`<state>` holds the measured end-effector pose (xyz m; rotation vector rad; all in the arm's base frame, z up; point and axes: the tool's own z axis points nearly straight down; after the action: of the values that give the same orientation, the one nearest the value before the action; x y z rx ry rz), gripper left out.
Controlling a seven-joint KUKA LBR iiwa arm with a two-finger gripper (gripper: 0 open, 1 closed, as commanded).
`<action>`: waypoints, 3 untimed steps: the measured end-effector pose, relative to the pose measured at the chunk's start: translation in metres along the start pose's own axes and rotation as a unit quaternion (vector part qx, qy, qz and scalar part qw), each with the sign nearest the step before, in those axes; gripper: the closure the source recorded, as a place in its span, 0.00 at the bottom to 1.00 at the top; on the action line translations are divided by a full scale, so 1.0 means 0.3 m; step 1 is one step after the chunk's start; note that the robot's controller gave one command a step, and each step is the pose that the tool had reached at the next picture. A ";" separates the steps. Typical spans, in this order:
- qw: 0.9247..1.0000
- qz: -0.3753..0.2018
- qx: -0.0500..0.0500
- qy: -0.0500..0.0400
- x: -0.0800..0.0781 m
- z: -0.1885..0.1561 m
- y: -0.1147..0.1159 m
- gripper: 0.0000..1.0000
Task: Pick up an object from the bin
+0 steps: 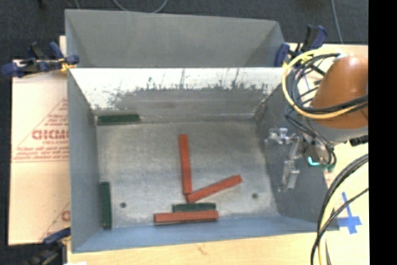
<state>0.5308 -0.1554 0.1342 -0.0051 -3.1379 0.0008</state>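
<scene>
My gripper hangs over the bin's right wall, above the right side of the floor. Its two metal fingers stand apart, open, with nothing between them. The nearest loose thing is a red stick lying slantwise on the floor, left of and below the gripper. A second red stick lies lengthwise at mid-floor, its near end meeting the slanted one. At the front wall a third red stick lies flat, with a short dark green stick just behind it.
One dark green stick lies along the left wall near the front corner. Another green stick rests at the back left corner. Bare floor lies between the gripper and the red sticks.
</scene>
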 end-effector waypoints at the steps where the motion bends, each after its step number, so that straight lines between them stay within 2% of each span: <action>1: 1.000 -0.006 -0.001 -0.002 -0.036 0.223 0.190 0.00; 2: 0.997 -0.071 -0.001 -0.002 0.084 0.213 0.400 0.00; 3: 0.997 -0.071 0.001 -0.004 0.079 0.211 0.391 1.00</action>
<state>0.5071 -0.0380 0.0710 0.2177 -3.1384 0.0026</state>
